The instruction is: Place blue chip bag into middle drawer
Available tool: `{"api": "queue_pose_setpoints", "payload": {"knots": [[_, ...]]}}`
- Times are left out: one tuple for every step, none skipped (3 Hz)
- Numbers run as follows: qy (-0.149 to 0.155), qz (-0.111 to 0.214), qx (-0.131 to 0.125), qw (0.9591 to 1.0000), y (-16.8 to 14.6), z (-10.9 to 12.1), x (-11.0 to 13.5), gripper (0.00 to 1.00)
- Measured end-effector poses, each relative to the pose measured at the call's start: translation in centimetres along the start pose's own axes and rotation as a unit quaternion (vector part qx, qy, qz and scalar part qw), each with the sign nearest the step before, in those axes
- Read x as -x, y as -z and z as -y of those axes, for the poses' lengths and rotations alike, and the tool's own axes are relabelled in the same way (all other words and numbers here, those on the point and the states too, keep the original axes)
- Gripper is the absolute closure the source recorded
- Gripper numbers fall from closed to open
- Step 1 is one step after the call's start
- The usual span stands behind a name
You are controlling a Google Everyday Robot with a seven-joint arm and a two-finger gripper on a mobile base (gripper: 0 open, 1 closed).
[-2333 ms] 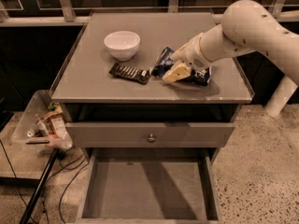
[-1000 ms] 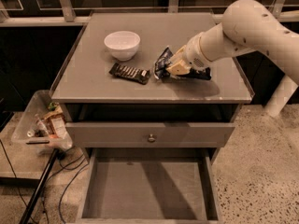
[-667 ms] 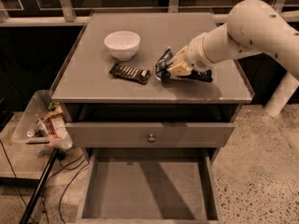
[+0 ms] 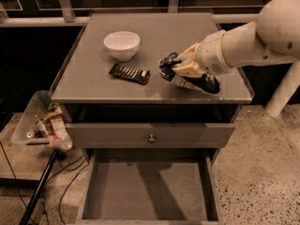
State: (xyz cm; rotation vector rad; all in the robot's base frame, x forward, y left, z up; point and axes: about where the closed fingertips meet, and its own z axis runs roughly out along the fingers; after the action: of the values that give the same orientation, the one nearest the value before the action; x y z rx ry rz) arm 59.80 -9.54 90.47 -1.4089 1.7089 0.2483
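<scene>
On the right half of the grey cabinet top (image 4: 93, 78), the gripper (image 4: 179, 69) is pinched on the blue chip bag (image 4: 206, 84), closed around the bag's crumpled left end; that end sits raised off the surface, while the bag's right end reaches down toward the top near the front right corner; the white arm (image 4: 253, 36) comes in from the right; a white bowl (image 4: 122, 44) stands toward the back left, and a flat dark candy-bar wrapper (image 4: 130, 73) lies just in front of it, well apart from the bag; below the top, a closed drawer front (image 4: 117, 135) carries a small round knob (image 4: 151, 138); lower still, the middle drawer (image 4: 145, 191) is pulled out, its grey floor bare; a clear bin (image 4: 28, 121) of wrappers sits on the floor at the left
</scene>
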Motion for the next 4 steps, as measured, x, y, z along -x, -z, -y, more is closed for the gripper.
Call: {"api": "queue_pose_setpoints", "payload": {"knots": [[0.022,0.025,-0.008,0.9994,3.5,-2.9,1.6,1.00],[0.037,0.042,-0.018,0.9982,6.7,-6.7,1.8,1.00],[0.035,0.054,-0.028,0.9976,8.8,-10.5,0.6,1.00],[0.007,0.063,-0.025,0.9977,8.6,-13.3,-2.0,1.00]]}}
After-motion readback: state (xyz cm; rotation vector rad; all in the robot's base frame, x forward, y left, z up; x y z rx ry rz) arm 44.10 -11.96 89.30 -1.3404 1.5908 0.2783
